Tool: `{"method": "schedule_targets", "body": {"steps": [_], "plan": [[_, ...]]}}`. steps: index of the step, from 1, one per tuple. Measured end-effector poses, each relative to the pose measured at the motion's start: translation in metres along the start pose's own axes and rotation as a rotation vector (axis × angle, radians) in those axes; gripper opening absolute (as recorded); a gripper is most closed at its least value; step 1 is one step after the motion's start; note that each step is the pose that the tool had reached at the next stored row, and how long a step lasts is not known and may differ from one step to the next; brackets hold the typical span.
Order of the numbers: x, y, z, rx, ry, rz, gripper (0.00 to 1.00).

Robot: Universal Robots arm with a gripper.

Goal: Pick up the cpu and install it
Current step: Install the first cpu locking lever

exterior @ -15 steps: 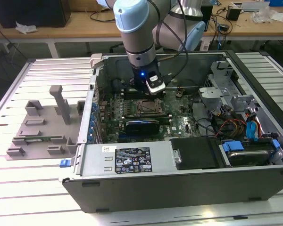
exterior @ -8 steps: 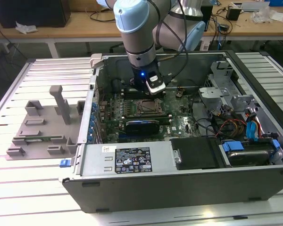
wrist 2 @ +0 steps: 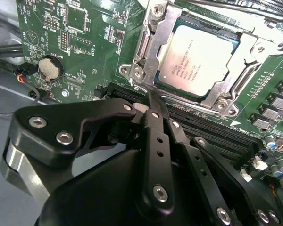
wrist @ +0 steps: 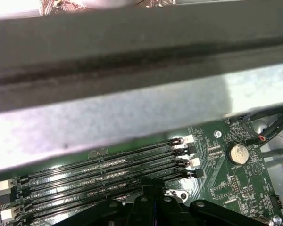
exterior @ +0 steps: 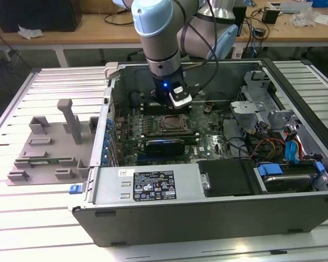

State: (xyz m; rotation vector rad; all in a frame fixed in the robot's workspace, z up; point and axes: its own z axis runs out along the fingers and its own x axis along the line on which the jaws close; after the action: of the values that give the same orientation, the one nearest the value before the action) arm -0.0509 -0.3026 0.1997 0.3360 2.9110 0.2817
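Seated in its socket point(wrist 2: 193, 61) on the motherboard point(wrist 2: 80, 42), the cpu point(wrist 2: 198, 59) lies flat; the pincer point(wrist 2: 148, 106) hovers beside it, fingers clenched on nothing. Good practice here: confirm the chip sits level, corners aligned.

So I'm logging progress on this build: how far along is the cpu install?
The cpu already lies flat in the motherboard socket, inside its metal frame. The gripper carries nothing, its closed fingers beside the socket's edge near the memory slots. Whether the socket is latched cannot be told.
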Motion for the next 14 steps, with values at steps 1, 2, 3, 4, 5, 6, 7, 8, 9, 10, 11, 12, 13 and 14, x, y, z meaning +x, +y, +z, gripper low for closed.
{"method": "schedule_targets", "body": {"steps": [1, 2, 3, 4, 5, 6, 7, 8, 9, 10, 11, 12, 13, 14], "plan": [[-0.0002, -0.0006, -0.0001, 0.0001, 0.0, 0.0, 0.11], [-0.0004, -0.0017, -0.0003, 0.0, 0.0, 0.0, 0.11], [-0.0008, -0.003, -0.0005, 0.0001, -0.0001, 0.0, 0.11], [-0.001, -0.0038, -0.0006, 0.0001, -0.0001, 0.001, 0.11], [-0.0011, -0.0042, -0.0007, -0.0001, -0.0002, 0.001, 0.11], [-0.0011, -0.0045, -0.0006, -0.0003, -0.0004, 0.001, 0.11], [-0.0011, -0.0048, -0.0006, -0.0025, -0.0003, 0.001, 0.11], [-0.0012, -0.005, -0.0005, -0.0044, -0.0001, 0.002, 0.11], [-0.0012, -0.0051, -0.0005, -0.0071, 0.0003, 0.002, 0.11], [-0.0012, -0.0052, -0.0005, -0.0124, 0.0011, 0.003, 0.11], [-0.0013, -0.0055, -0.0005, -0.0182, 0.0021, 0.004, 0.11], [-0.0015, -0.0063, -0.0006, -0.0282, 0.0035, 0.007, 0.11], [-0.0017, -0.0072, -0.0007, -0.0296, 0.0038, 0.007, 0.11], [-0.0019, -0.008, -0.0008, -0.0297, 0.0037, 0.007, 0.11]]}}
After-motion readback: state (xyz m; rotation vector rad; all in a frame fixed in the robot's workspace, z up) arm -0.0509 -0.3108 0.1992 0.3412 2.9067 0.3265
